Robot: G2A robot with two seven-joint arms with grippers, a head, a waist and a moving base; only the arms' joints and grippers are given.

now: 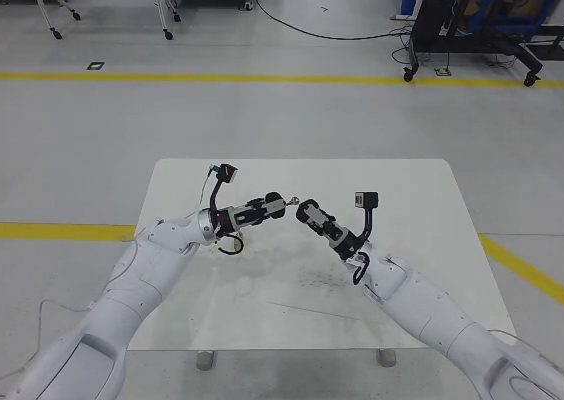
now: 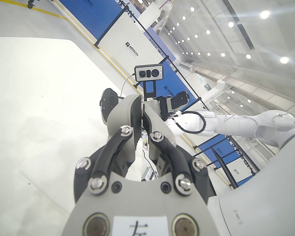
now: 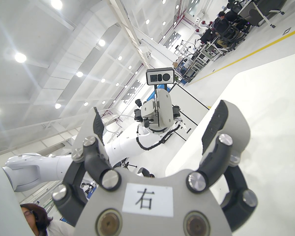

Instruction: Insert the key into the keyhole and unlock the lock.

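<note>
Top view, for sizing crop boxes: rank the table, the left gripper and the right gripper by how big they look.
1. table: by far the largest.
2. left gripper and right gripper: both small and they look about alike, so I leave them unranked.

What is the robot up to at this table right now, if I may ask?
Both arms are raised above the white table, with their grippers pointing at each other, close together but apart. The left gripper is shut; it pinches a small metal key. The right gripper is open and holds nothing. The unlocking does not seem to be under way yet.
</note>
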